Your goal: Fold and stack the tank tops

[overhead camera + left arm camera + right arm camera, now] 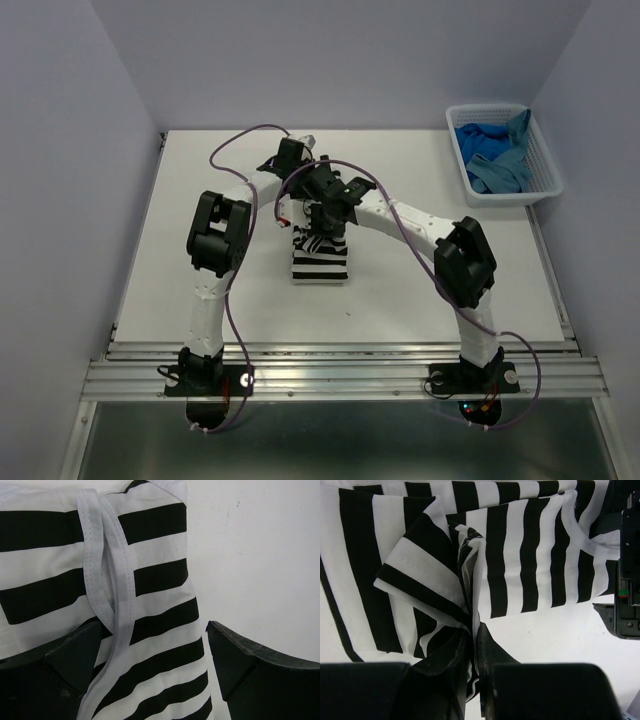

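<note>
The black-and-white striped tank top [320, 262] lies partly folded in the middle of the table, under both wrists. My right gripper [474, 630] is shut on a pinched fold of its striped fabric, lifted slightly off the white surface. My left gripper [152, 650] stands open over the top's edge, where the white straps [107, 580] lie; cloth runs between the open fingers, ungripped. Two blue tank tops [492, 155], one teal and one brighter blue, are bunched in the basket at the back right.
The white lattice basket [545, 165] sits at the table's far right corner. The two arms cross closely above the striped top. Grey walls close in the table on three sides, and a metal rail runs along the near edge.
</note>
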`<state>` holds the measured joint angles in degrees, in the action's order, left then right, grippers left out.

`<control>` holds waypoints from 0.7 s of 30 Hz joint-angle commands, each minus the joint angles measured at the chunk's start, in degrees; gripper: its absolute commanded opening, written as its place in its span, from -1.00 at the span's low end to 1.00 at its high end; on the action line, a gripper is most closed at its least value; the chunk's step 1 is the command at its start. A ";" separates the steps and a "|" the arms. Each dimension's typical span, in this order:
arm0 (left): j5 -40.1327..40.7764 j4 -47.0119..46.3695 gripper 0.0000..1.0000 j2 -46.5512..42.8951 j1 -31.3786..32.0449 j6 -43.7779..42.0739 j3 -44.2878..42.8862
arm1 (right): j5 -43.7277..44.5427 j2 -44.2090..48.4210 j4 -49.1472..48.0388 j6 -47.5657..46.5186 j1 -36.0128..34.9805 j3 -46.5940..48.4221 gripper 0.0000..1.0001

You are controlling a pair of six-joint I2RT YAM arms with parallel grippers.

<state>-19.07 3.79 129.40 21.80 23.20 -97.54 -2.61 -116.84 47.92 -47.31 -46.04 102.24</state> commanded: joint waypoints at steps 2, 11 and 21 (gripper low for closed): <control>-0.18 3.50 0.97 2.08 0.26 -1.49 -1.25 | -1.52 -1.73 -5.99 -2.53 1.48 2.71 -0.86; -0.62 3.33 0.97 2.08 0.26 -1.58 -1.25 | -3.01 -2.87 -8.98 -3.05 2.54 2.88 -0.86; -1.14 3.15 0.97 2.26 0.26 -1.41 -1.34 | -2.40 -4.01 -9.95 -3.32 2.54 3.06 -0.85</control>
<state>-19.86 3.86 129.51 21.78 22.90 -97.65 -4.95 -119.94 41.56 -50.04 -43.72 102.39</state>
